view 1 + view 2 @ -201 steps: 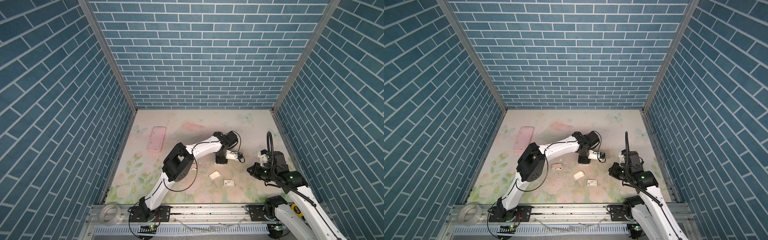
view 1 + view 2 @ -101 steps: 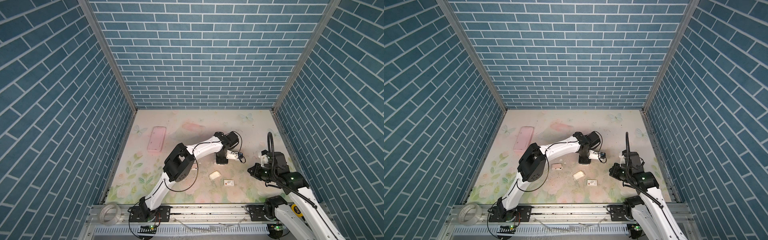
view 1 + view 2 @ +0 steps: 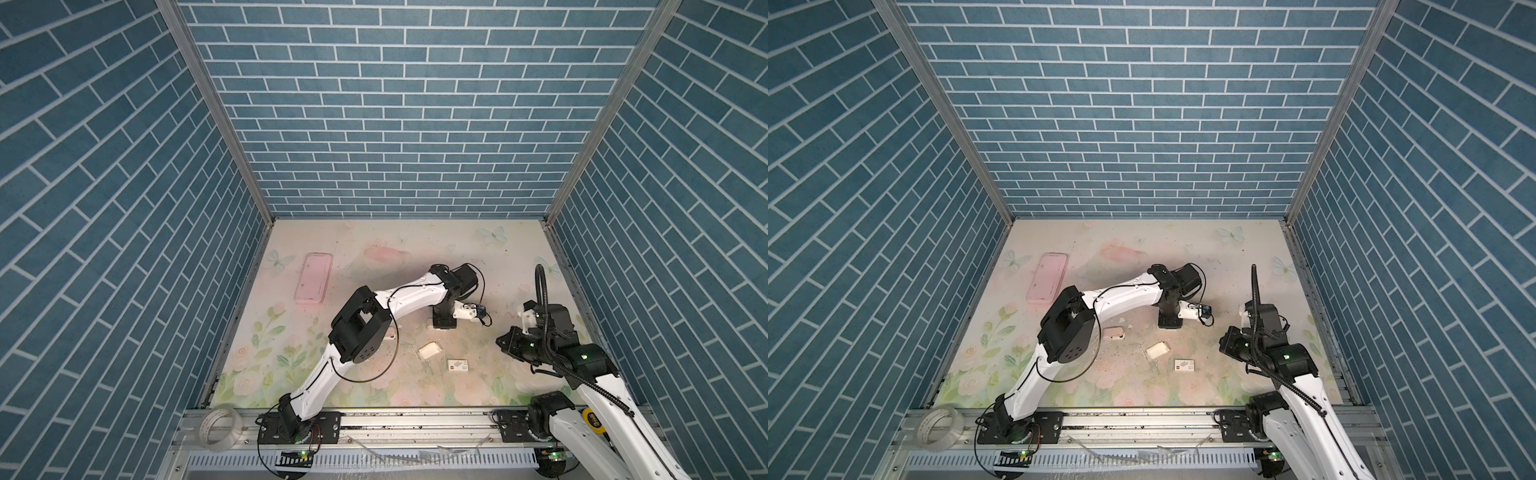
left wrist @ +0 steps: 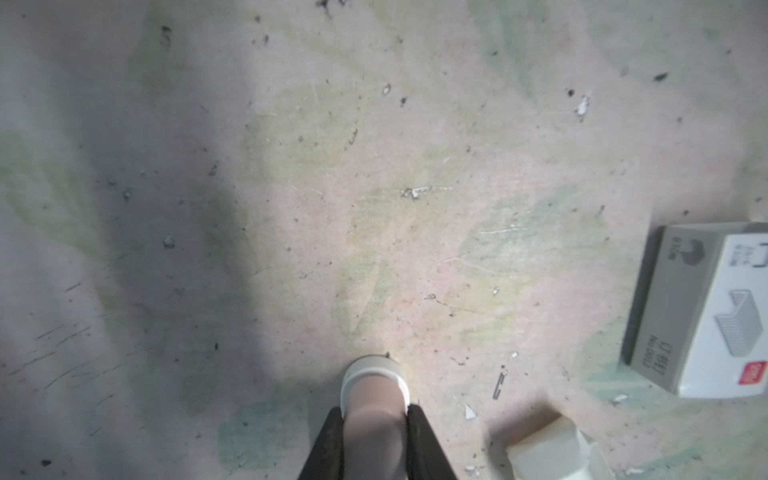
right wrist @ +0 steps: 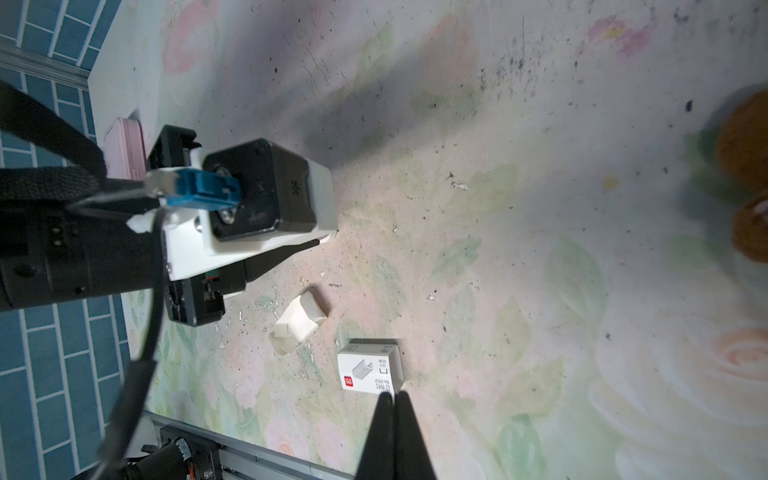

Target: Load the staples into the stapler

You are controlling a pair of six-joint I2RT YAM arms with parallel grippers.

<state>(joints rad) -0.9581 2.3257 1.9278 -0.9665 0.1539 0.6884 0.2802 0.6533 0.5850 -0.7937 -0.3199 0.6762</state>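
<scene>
My left gripper [image 4: 374,409] points down at the middle of the mat and is shut on the stapler [image 4: 374,386], a pink body with a white end that rests on the mat. Both top views show this gripper [image 3: 441,324] [image 3: 1169,323]. A thin grey strip of staples [image 4: 500,384] lies on the mat beside the stapler's end and shows in the right wrist view too [image 5: 334,285]. My right gripper [image 3: 505,340] [image 5: 392,399] hangs at the right, shut and empty, apart from everything.
A white card tray [image 3: 429,350] and a white sleeve [image 3: 457,365] with a red square lie in front of the left gripper. A small pink-and-white piece [image 3: 1115,332] lies under the left elbow. A pink case [image 3: 313,284] sits back left. A tape roll [image 3: 218,428] rests on the front rail.
</scene>
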